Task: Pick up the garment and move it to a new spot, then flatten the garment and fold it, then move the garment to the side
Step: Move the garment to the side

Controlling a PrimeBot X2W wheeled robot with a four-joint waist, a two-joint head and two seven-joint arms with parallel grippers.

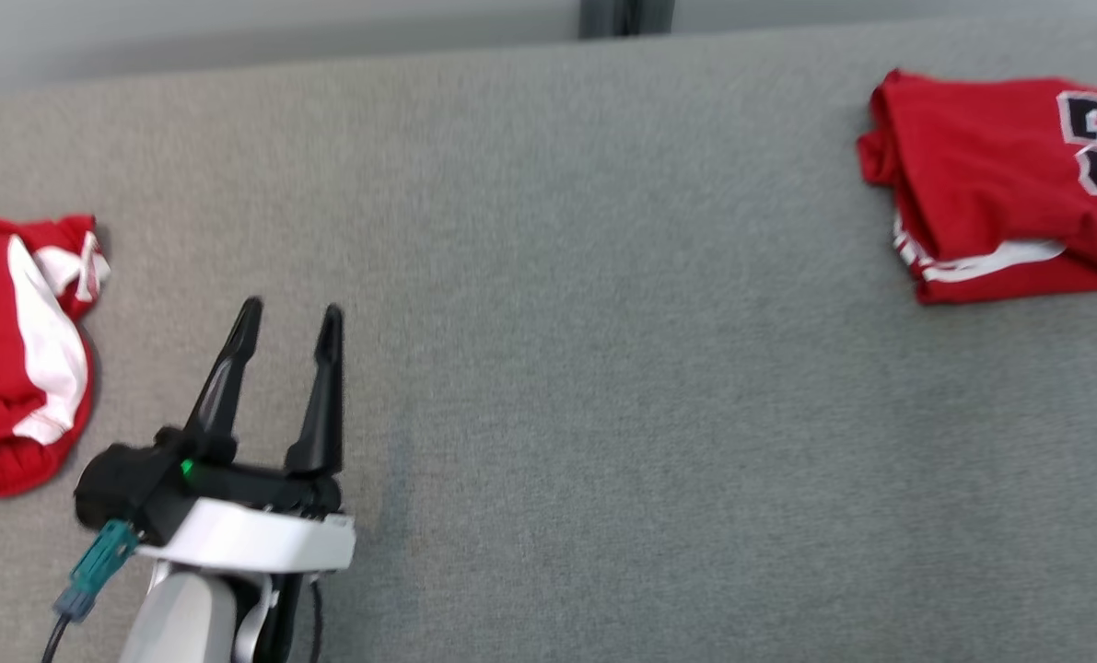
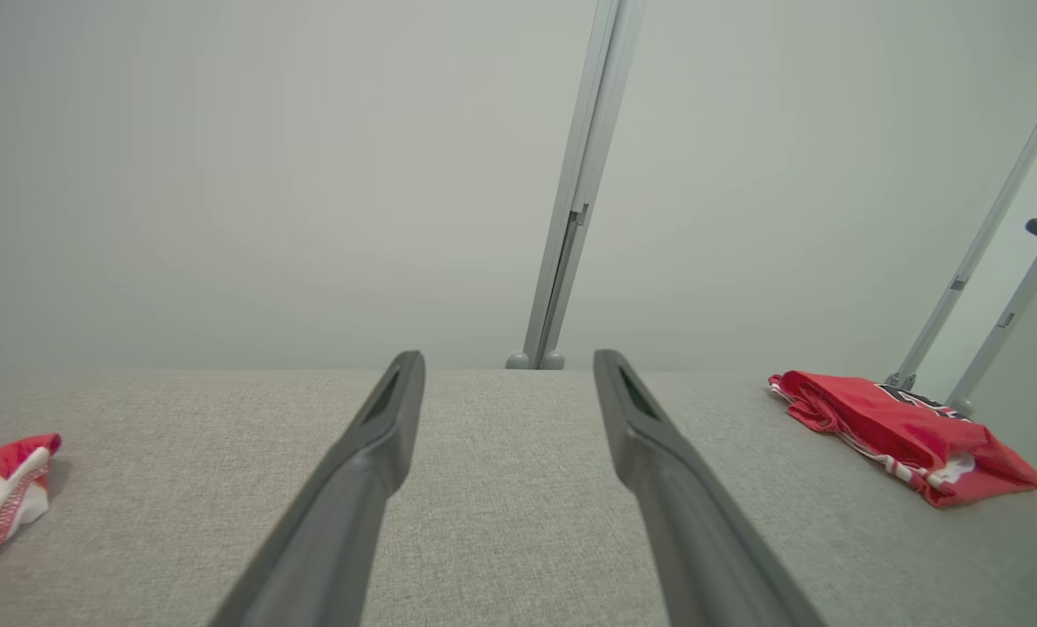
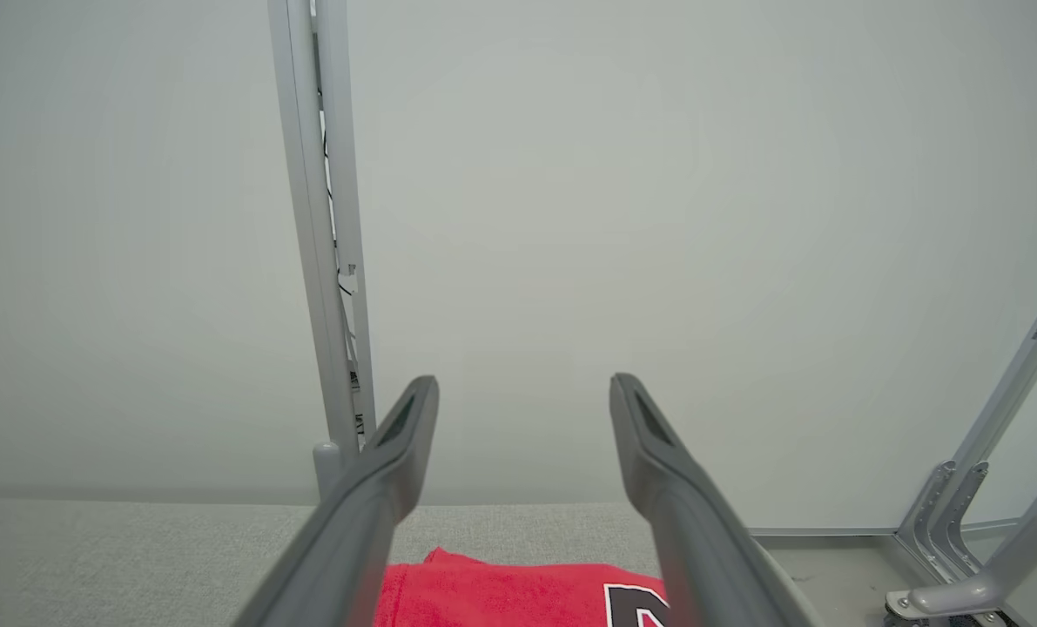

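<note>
A pale wall backs the whole scene, and in front of it runs the wide grey table, covered in a woven fabric. That table is the one thing here that bears anything, and it bears two red pieces, well apart. The larger is the jersey, folded into a thick packet at the far right, with a dark number edged in white on top and white trim along its near edge. To my eye it is folded and set aside, so the job looks nearly or wholly done. It should handle as light, soft and limp, and likely a bit slick, as sports cloth is. Lifted by one corner, the layers would probably slide open, so I would take it across the stacked edge on its left side, pinching all the layers together. The smaller piece is a crumpled cloth, red with white bands, bunched at the left edge of the table. Between the two, nearer the cloth, the left gripper hovers over bare table with its fingers spread and nothing between them. The right gripper hangs over the jersey, its fingers likewise parted and gripping nothing. A thin grey post stands behind the table's far edge.
</note>
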